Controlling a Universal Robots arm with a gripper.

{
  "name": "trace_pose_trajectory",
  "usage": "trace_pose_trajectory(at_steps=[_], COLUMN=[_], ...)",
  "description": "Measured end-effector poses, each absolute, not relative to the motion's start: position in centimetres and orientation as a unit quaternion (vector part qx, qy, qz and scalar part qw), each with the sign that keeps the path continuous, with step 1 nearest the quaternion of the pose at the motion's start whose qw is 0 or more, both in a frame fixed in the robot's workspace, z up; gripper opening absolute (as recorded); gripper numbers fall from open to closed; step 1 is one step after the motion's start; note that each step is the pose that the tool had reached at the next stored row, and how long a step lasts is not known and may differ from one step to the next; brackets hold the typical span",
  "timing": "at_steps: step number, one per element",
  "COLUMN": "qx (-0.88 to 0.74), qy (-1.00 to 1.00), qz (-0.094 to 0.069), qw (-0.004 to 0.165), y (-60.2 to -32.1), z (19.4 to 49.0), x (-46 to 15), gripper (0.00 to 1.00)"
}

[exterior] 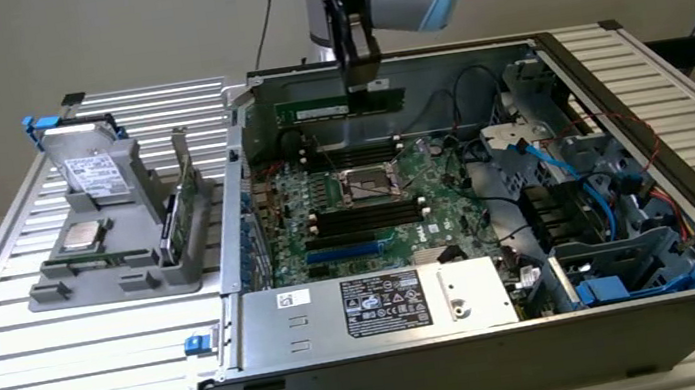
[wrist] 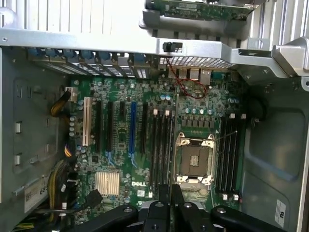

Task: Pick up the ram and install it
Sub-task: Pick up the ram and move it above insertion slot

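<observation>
The ram [exterior: 323, 109] is a thin green stick with a whitish label strip. It hangs level above the far end of the open computer case [exterior: 478, 364], and my gripper [exterior: 369, 84] is shut on it near its end on the exterior view's right. Below it lies the green motherboard [exterior: 432, 169] with the processor socket [exterior: 370, 184] and black memory slots [exterior: 365, 219] on either side. In the wrist view my fingers [wrist: 164, 200] pinch the stick edge-on, above the board between the long black slots [wrist: 161, 145] and the socket [wrist: 193, 159].
A grey holder [exterior: 116, 276] on the exterior view's left carries a drive [exterior: 92, 173], a silver processor chip [exterior: 84, 237] and a taller green card [exterior: 194, 200]. Inside the case are a metal power-supply box [exterior: 376, 304], blue cables [exterior: 545, 159] and drive bays [exterior: 625, 259].
</observation>
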State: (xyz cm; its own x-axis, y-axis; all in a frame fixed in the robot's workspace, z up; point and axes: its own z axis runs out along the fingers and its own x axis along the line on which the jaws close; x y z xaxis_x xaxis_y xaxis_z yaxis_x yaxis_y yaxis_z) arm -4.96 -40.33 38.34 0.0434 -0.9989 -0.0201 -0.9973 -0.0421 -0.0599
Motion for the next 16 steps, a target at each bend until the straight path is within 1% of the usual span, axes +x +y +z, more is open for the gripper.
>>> trace_pose_trajectory(at_steps=[4, 7, 8, 11, 16], qx=[-0.723, -0.724, -0.725, -0.725, -0.725], qy=[0.689, 0.687, 0.687, 0.686, 0.686], qz=[-0.023, -0.038, -0.042, -0.044, -0.040], qw=[0.033, 0.039, 0.038, 0.036, 0.033], y=[-39.7, -39.2, -39.0, -38.6, -38.0], z=[38.2, 38.1, 38.1, 38.1, 38.0], x=[-4.6, -4.6, -4.6, -4.6, -4.3], gripper=[0.14, 0.14, 0.14, 0.14, 0.14])
